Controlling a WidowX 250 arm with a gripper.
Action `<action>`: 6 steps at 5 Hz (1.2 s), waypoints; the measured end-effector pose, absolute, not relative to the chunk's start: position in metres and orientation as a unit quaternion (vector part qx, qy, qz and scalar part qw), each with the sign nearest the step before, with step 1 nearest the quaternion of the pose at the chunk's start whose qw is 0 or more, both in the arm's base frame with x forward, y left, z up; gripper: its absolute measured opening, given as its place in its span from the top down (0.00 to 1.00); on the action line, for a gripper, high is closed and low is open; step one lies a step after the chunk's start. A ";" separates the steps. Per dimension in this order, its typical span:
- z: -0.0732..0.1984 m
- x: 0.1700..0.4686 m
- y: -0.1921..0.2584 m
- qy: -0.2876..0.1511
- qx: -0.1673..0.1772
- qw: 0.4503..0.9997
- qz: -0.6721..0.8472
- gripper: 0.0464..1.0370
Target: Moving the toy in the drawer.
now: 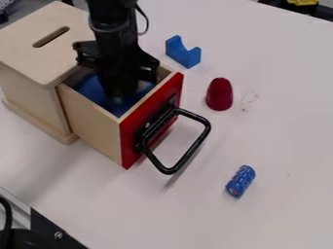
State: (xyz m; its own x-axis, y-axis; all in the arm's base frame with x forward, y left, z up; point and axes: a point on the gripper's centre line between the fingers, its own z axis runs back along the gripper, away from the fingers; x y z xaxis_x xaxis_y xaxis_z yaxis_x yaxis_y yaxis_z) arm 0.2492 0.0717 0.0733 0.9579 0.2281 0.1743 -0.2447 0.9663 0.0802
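Beyond the black bolted bracket, poising the black gripper inside the wooden drawer.
Probably using its pulled-out position for access and covering the toy inside; leaving open or closed impossible to tell.

a white table carries a wooden box at far left, its red-fronted drawer pulled out towards the right. a notched blue block lies just beyond the drawer, with a rounded red piece right of it beside a faint smudge. a small blue cylinder lies nearer, on the right.
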 end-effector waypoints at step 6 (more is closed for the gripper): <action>0.129 0.260 0.055 -0.123 0.013 0.988 0.090 0.04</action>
State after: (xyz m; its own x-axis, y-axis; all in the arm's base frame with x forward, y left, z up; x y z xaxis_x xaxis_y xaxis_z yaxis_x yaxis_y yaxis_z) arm 0.2597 0.0554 0.1289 0.9533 0.1753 0.2460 -0.1815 0.9834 0.0025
